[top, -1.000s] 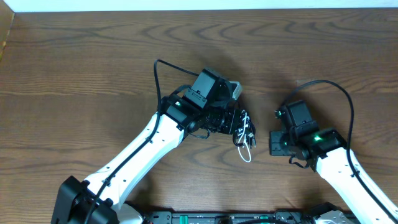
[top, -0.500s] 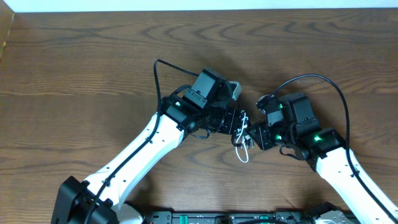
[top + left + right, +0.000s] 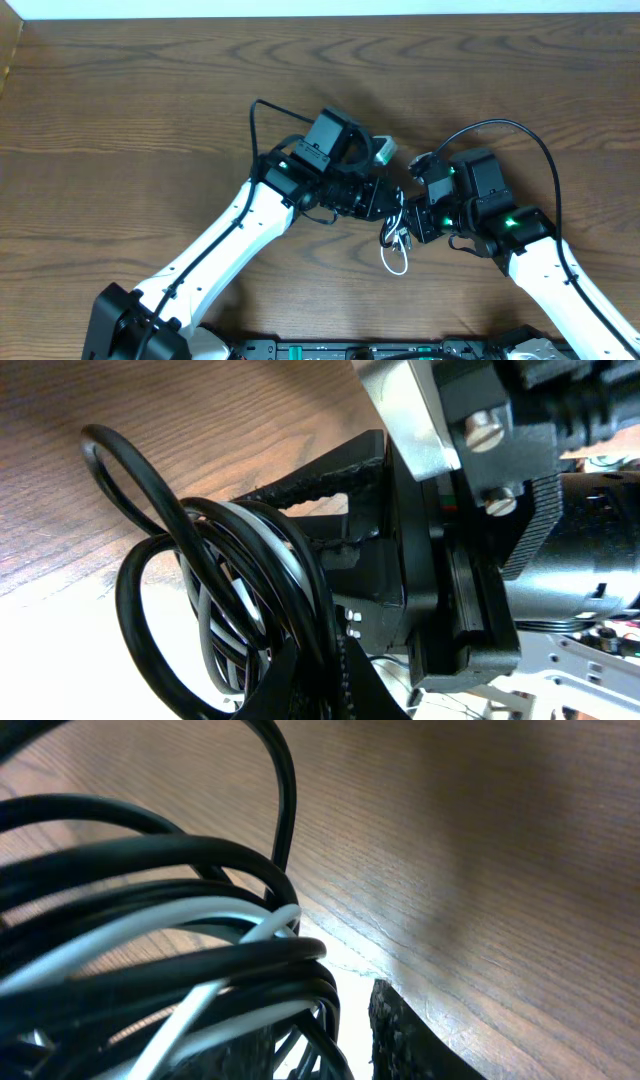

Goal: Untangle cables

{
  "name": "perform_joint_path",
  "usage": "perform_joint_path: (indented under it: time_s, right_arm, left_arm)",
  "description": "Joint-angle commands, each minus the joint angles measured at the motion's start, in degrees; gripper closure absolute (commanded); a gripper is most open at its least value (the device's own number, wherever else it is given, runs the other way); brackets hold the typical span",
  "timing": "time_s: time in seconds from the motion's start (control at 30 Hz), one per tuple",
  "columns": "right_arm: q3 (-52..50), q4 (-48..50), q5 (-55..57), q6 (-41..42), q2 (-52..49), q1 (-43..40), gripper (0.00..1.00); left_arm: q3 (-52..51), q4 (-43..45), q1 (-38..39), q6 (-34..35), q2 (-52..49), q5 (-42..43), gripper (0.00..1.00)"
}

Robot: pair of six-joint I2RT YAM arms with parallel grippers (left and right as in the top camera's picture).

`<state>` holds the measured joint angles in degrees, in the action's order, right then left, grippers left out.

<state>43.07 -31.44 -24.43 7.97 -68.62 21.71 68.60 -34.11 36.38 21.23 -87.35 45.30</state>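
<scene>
Pulling the knot apart calls for the two arms to hold different strands, and they do not yet. The cables (image 3: 396,238) hang as one small bundle between the left gripper (image 3: 388,203) and the right gripper (image 3: 412,222), which nearly touch at the middle of the table (image 3: 150,100). A white loop (image 3: 392,264) hangs in the air just below them. The left gripper looks clamped on the bundle, since in its wrist view the black cords (image 3: 200,560) run together at the bottom, where its own fingers would be. The right gripper's jaws stand apart: its wrist view shows a bright gap between the ribbed pad (image 3: 400,1030) and the nearest strand, so nothing is pinched there. A good next move, I judge, is to close the right jaws on one cord only, best the white cord (image 3: 150,935), because it stands out from the black ones. Then draw it away slowly and low while the left side stays fixed, watching that no loop tightens round the rest. Taking several strands at once would only drag the whole knot along. The surface is dark wood grain, bare around the arms. A pale wall (image 3: 300,8) runs along the far edge and a black rail (image 3: 380,351) along the near one
</scene>
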Motion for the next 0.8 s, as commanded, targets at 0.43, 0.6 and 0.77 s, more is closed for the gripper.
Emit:
perform_joint_path:
  time_s: [0.43, 0.6, 0.77]
  right_arm:
    - [0.31, -14.16, 30.8, 21.94, -0.02, 0.07, 0.99]
    - [0.31, -17.55, 36.26, 28.5, -0.02, -0.02, 0.99]
    - [0.31, -10.19, 20.63, 14.86, -0.02, 0.04, 0.99]
  left_arm:
    - [-0.02, -5.55, -3.34, -0.98, 1.31, -25.38, 0.92]
    - [-0.02, -8.2, -3.32, -0.98, 1.31, -28.46, 0.93]
    - [-0.02, -8.33, -3.32, -1.01, 1.31, -28.02, 0.93]
